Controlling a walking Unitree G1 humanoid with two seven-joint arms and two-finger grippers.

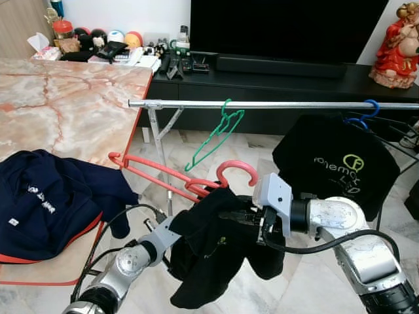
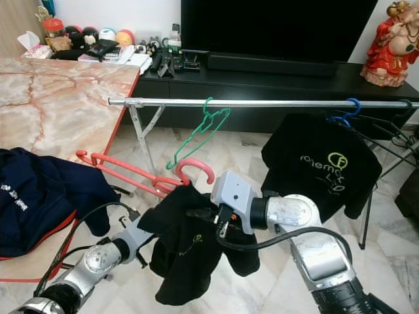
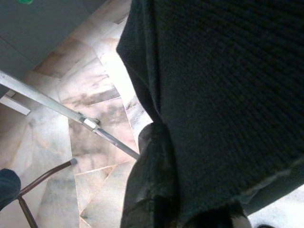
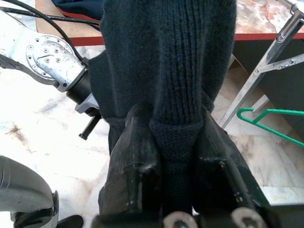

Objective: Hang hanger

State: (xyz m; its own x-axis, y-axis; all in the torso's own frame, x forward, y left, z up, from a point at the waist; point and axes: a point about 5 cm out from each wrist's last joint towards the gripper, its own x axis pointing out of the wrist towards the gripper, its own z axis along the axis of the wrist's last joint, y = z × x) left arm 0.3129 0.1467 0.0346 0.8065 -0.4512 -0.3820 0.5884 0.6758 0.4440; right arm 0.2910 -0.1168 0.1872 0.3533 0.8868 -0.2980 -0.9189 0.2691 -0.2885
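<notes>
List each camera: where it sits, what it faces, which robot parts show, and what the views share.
Head eyes: look forward and down at the rail, red hanger, both arms.
Left wrist: looks along its gripper into the black garment.
Right wrist: right gripper pinches the black garment; left arm beyond.
Shared: black garment, green hanger.

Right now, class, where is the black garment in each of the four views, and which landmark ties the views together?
Left eye: black garment low centre, between the arms.
Right eye: low, left of centre.
Left wrist: close up, with the floor behind it.
Right wrist: clamped between the black fingers, at.
Shared landmark: the metal rack.
</notes>
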